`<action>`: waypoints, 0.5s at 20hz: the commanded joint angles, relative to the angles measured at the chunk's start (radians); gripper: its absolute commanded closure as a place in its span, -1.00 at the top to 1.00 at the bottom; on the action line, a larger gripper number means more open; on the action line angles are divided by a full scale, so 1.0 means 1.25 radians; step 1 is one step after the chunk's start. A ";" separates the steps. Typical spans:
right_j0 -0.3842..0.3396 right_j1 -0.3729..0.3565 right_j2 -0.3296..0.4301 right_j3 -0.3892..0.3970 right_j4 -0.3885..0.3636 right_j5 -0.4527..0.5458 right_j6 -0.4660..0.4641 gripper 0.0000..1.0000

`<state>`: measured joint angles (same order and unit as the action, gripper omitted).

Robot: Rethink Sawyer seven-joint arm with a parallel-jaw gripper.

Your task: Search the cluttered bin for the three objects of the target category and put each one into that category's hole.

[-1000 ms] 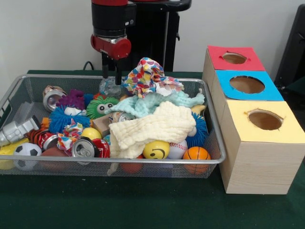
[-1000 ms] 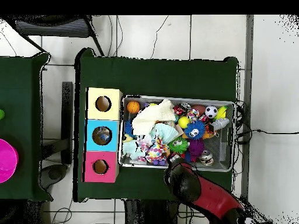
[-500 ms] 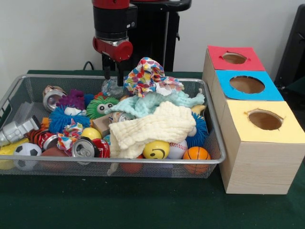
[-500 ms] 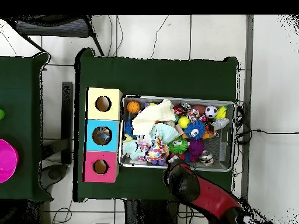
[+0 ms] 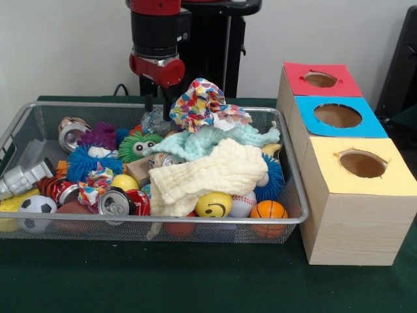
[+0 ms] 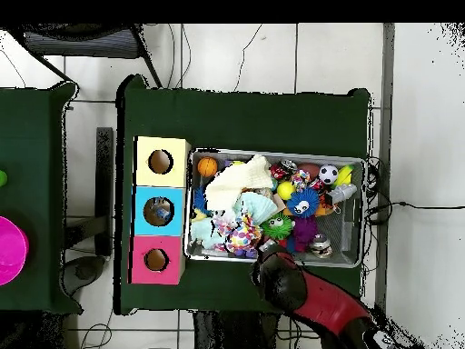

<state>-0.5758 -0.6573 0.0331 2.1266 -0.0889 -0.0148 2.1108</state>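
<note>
Evidently little has been won yet: nearest the camera, along the front rim of the wire bin (image 5: pixel 163 220), the smiley ball (image 5: pixel 213 204), the basketball (image 5: pixel 268 210) and the crushed can (image 5: pixel 117 202) lie just where they lay a second ago. Behind them the cream cloth (image 5: pixel 208 173) is draped over the middle of the heap as before, with the mint cloth (image 5: pixel 208 140) just beyond it. At the far side the patterned cloth (image 5: pixel 199 101) stands bunched up, and just beside it sits a crumpled clear object (image 5: pixel 155 122). What has changed is above that object. The gripper (image 5: pixel 158 104) has lowered a little and drifted slightly toward the patterned cloth. Its two fingers stand apart, with nothing that I can see carried between them. The clear object appears to stay in the bin. To the side, the yellow box (image 5: pixel 355 195), blue box (image 5: pixel 371 127) and red box (image 5: pixel 293 72) have not changed. My reading is that this dip came away empty. I cannot tell which category is wanted, but every candidate seems still in the bin, so searching and grasping remain to be done.
</note>
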 commanded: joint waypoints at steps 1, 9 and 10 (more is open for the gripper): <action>0.008 0.172 0.024 -0.098 -0.048 -0.022 0.032 1.00; 0.036 0.201 -0.004 -0.134 -0.053 -0.056 0.035 1.00; 0.041 0.204 -0.009 -0.136 -0.050 -0.061 0.037 1.00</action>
<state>-0.5640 -0.5553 0.0289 2.0156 -0.0959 -0.1120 2.1108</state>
